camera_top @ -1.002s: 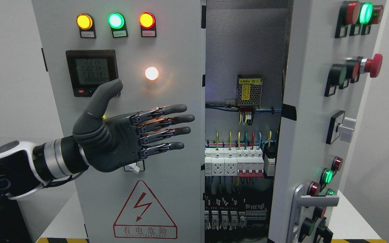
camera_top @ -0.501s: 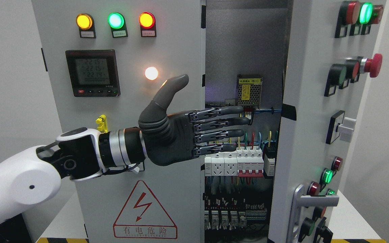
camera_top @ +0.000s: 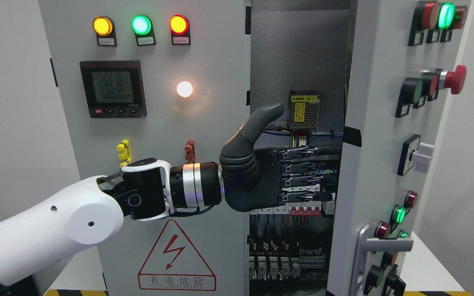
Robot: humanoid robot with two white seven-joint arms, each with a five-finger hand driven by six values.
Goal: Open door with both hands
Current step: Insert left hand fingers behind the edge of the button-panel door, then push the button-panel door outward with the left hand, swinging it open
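The right door (camera_top: 379, 135) of the grey electrical cabinet stood partly swung out toward the camera at the right of the view, its inner edge leaving a tall gap through which the cabinet interior showed. The left hand (camera_top: 276, 176) reached across into that gap from an arm entering at the lower left. Its fingers (camera_top: 303, 154) were stretched out flat and close together, pointing at the door's edge, with the tips hidden behind or against that edge; whether they touched it could not be told. The thumb (camera_top: 257, 121) stuck up and away from the palm. The hand grasped nothing.

Behind the hand, inside the cabinet, sat a small power supply (camera_top: 303, 105) with a yellow label, coloured wires beneath it, and rows of breakers (camera_top: 286, 263) lower down. The open door carried red and green buttons, a red mushroom button (camera_top: 456, 77), a white rotary switch (camera_top: 420, 155) and a metal handle (camera_top: 381, 246) near the bottom. The closed left door (camera_top: 204, 53) bore three lit lamps in amber, green and red, a digital meter (camera_top: 111, 88), a glowing white lamp (camera_top: 184, 89) and a red warning triangle (camera_top: 176, 257).
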